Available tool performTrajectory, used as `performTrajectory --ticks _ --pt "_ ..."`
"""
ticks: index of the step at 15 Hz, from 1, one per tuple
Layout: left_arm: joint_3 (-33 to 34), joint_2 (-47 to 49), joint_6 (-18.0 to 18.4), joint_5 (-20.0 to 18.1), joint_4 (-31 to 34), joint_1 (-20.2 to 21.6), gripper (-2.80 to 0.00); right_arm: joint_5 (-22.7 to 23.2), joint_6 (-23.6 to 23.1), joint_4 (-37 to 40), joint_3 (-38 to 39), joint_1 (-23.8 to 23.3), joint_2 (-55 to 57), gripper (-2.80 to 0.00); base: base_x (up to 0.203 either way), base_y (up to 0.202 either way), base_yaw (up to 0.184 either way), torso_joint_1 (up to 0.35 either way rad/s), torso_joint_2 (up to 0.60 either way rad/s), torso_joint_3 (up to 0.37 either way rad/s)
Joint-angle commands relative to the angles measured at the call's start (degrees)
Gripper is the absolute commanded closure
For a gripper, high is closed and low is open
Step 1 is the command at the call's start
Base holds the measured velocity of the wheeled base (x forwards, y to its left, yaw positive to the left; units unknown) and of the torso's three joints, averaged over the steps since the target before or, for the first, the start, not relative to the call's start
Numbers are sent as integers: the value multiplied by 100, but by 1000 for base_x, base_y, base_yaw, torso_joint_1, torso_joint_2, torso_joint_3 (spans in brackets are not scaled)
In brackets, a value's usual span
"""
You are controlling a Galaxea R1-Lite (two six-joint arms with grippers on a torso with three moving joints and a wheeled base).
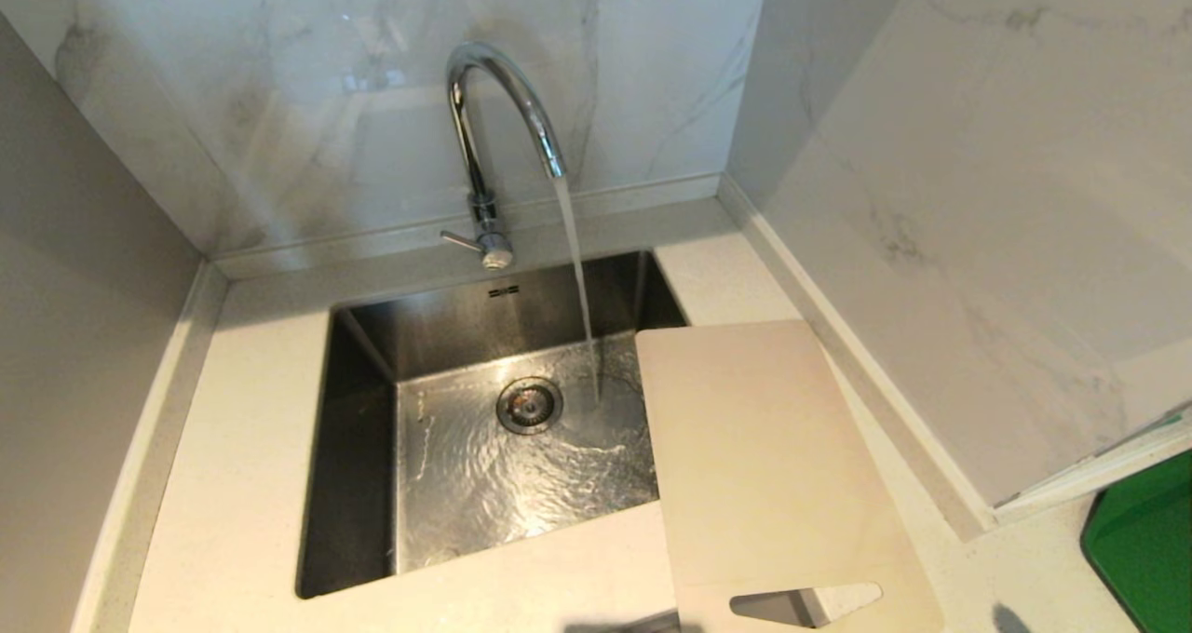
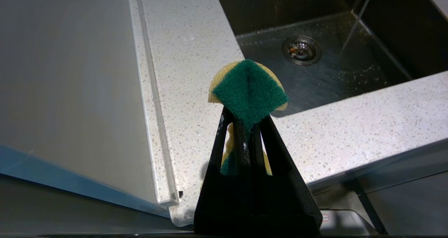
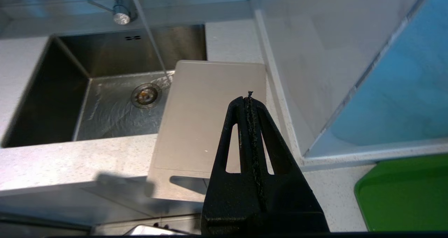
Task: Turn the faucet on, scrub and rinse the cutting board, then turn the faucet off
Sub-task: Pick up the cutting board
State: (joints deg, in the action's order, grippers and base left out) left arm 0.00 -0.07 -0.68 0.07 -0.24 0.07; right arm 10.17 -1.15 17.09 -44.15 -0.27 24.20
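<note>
At the left, the left gripper [image 2: 249, 101] hangs over the pale speckled countertop [image 2: 189, 56], clamped on a green-and-yellow scrubbing sponge [image 2: 249, 87]. In the middle, the tall chrome gooseneck faucet [image 1: 484, 149] already runs, its stream falling into the steel sink [image 1: 363, 400]. To the right, the large beige-white plastic cutting board [image 1: 754, 447] lies flat on the counter, one edge overhanging the basin, not under the stream. The right gripper [image 3: 249, 98] hovers above it, pressed shut and empty. Scrubbing, rinsing and shutting off look still ahead.
</note>
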Motion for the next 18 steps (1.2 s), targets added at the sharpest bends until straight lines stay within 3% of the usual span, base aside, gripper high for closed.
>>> performTrajectory --ticks 1,3,8,15,18 --pt "0 7 -2 1 -2 7 0 196 2 352 -772 0 797 0 0 0 0 0 0 0" --pt "0 7 -2 1 -2 9 0 468 28 990 -1388 0 1341 0 0 0 0 0 0 0" --pt "0 7 -2 1 -2 10 0 949 35 2267 -2023 0 2448 0 0 0 0 0 0 0" --pt "0 7 -2 1 -2 4 0 957 -23 2618 -1471 0 3708 0 0 0 0 0 0 0" --pt "0 7 -2 1 -2 2 0 948 -493 2615 -1184 0 4234 0 0 0 0 0 0 0"
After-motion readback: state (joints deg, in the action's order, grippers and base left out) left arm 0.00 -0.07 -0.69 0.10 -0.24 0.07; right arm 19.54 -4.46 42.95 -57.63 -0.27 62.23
